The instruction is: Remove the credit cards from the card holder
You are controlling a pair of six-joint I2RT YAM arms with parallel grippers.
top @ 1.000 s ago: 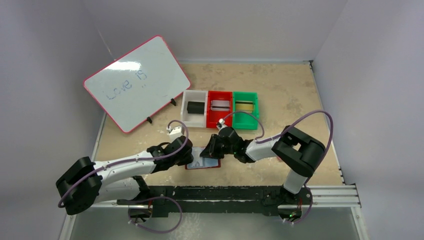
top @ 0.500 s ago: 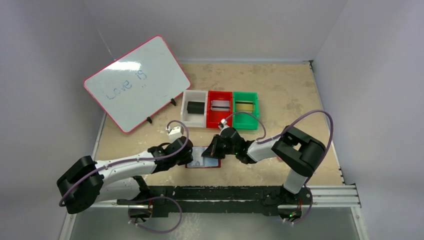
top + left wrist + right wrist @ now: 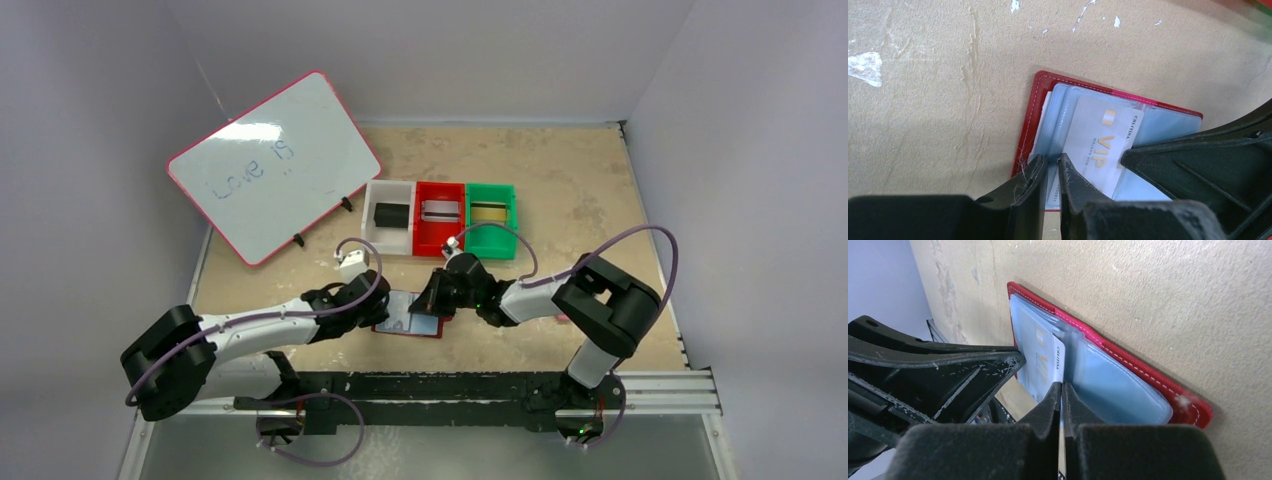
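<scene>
The dark red card holder (image 3: 382, 327) lies open on the table between both arms, its pale blue sleeves (image 3: 1158, 125) facing up. A silver-white credit card (image 3: 1098, 135) printed "VIP" sticks partway out of a sleeve. My right gripper (image 3: 1062, 386) is shut on that card's (image 3: 1045, 357) thin edge. My left gripper (image 3: 1052, 162) is shut on the near edge of a sleeve, pinning the holder (image 3: 1028, 130). In the top view the left gripper (image 3: 375, 310) and right gripper (image 3: 432, 303) meet over the holder. The holder's red cover (image 3: 1128, 360) lies flat.
Three small bins stand in a row behind the holder: a white bin (image 3: 389, 191) with a black card, a red bin (image 3: 439, 190) with a silver card, and a green bin (image 3: 491, 191) with a gold card. A tilted whiteboard (image 3: 272, 165) stands at the back left.
The right gripper has shut on the VIP card's edge. The left gripper has tightened on the sleeve. Both arms and the holder have shifted only slightly.
</scene>
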